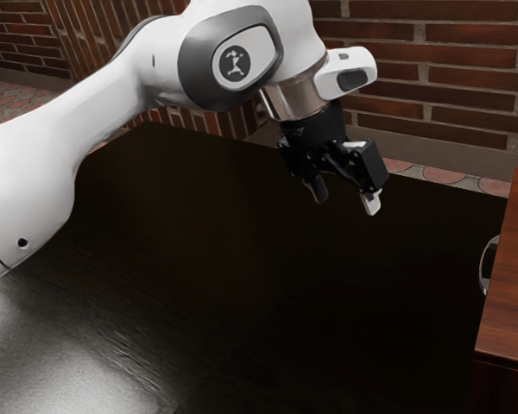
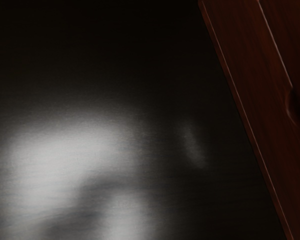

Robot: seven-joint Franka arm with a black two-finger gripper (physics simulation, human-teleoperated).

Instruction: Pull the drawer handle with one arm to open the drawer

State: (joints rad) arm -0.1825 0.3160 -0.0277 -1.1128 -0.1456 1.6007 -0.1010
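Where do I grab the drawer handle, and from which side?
I'd take the handle mid-bar, coming from the exterior view's left: it stands off the cabinet front facing that way. The open gripper hangs apart from it, over the table.

The scene was dim overall. The dark, glossy wooden worktop (image 1: 198, 259) swallowed most of the light and went nearly black in its middle, with a soft grey sheen at the exterior view's lower left. The white, smooth-shelled robot arm (image 1: 69, 147) was brightly lit from above, and the red brick wall (image 1: 432, 69) took moderate light. In the wrist view, broad pale glare spread over the worktop, crossed by a dark shadow band, while the reddish-brown wooden drawer cabinet (image 2: 260, 75) looked deep and dull.
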